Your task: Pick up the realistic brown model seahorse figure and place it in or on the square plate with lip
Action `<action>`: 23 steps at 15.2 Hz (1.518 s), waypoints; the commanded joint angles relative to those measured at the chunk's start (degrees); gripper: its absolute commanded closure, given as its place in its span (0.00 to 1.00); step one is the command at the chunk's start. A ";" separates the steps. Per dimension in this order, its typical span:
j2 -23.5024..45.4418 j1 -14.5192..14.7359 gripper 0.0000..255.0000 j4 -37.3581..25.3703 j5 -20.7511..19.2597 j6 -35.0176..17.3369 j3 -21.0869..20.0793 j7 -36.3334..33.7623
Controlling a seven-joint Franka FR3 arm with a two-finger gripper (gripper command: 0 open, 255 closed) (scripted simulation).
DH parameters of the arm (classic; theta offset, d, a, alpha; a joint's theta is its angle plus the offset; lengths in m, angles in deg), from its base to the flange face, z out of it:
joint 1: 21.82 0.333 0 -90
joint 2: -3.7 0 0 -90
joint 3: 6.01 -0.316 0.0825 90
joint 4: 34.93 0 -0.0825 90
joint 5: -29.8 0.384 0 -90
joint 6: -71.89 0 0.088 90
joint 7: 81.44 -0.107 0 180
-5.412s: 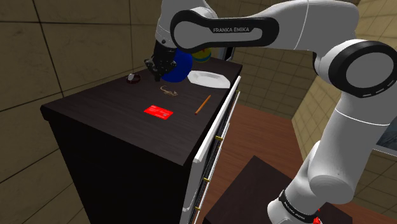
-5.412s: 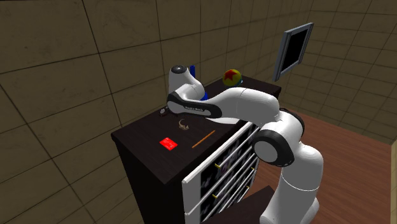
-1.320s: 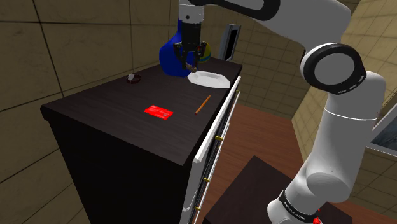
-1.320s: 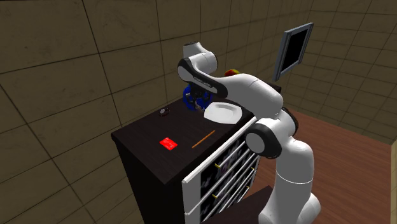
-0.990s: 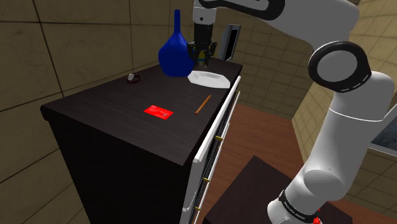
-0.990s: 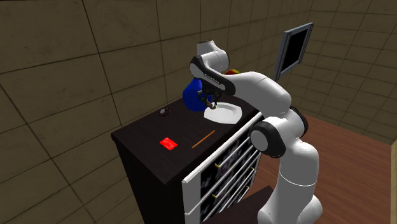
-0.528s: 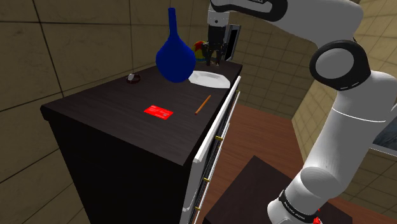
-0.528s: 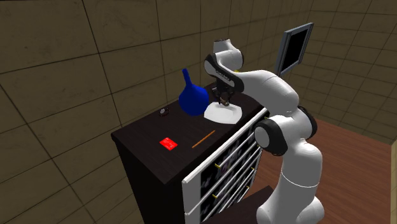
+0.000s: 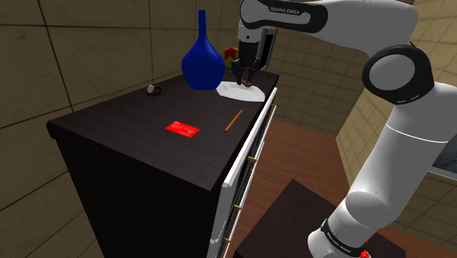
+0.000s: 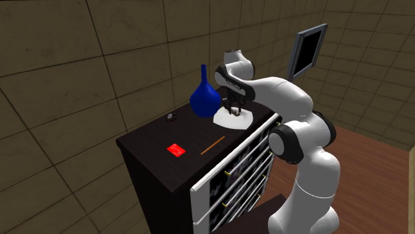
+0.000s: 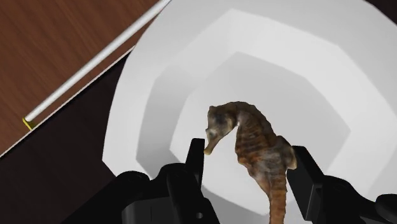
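Seahorse figure [image 11: 254,143] is clamped in my hand [image 11: 247,154], low over the white square plate [image 11: 149,76]; what is left, I think, is releasing it.

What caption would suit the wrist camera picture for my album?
Black gripper holding a brown seahorse figure over a white lipped plate.

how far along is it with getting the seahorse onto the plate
Pickup looks done: the brown seahorse is clasped in the gripper. In hand: it hangs low over the middle of the white plate; whether it touches the plate can't be judged. Left: release it and withdraw.
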 commanded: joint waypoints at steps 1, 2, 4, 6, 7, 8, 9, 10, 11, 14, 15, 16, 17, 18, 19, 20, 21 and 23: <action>-0.57 -0.11 1.00 2.27 0.08 -1.73 0.05 -0.08; -0.77 -0.14 1.00 3.30 0.10 -2.57 0.06 -0.15; -1.11 -0.19 1.00 5.30 0.14 -4.23 0.08 -0.30; -1.36 -0.24 1.00 7.07 0.16 -5.74 0.11 -0.43; -1.37 -0.24 1.00 7.08 0.16 -5.74 0.11 -0.43; -1.36 -0.24 1.00 7.07 0.16 -5.74 0.11 -0.43; -1.36 -0.24 1.00 7.07 0.16 -5.74 0.11 -0.43; -1.36 -0.24 1.00 7.07 0.16 -5.74 0.11 -0.43; -1.36 -0.24 1.00 7.07 0.16 -5.74 0.11 -0.43; -1.37 -0.24 1.00 7.07 0.16 -5.73 0.11 -0.43; -1.37 -0.24 0.00 7.07 0.16 -5.73 0.11 -0.43; -1.37 -0.24 0.00 7.07 0.16 -5.73 0.11 -0.43; -1.37 -0.24 0.00 7.07 0.16 -5.73 0.11 -0.43; -1.37 -0.24 0.00 7.07 0.16 -5.73 0.11 -0.43; -1.37 -0.24 0.00 7.07 0.16 -5.73 0.11 -0.43; -1.37 -0.24 0.00 7.07 0.16 -5.73 0.11 -0.43; -0.94 -0.08 0.00 4.59 0.12 -3.67 0.01 -0.41; 0.23 0.27 0.00 -0.84 -0.05 0.62 -0.20 -0.37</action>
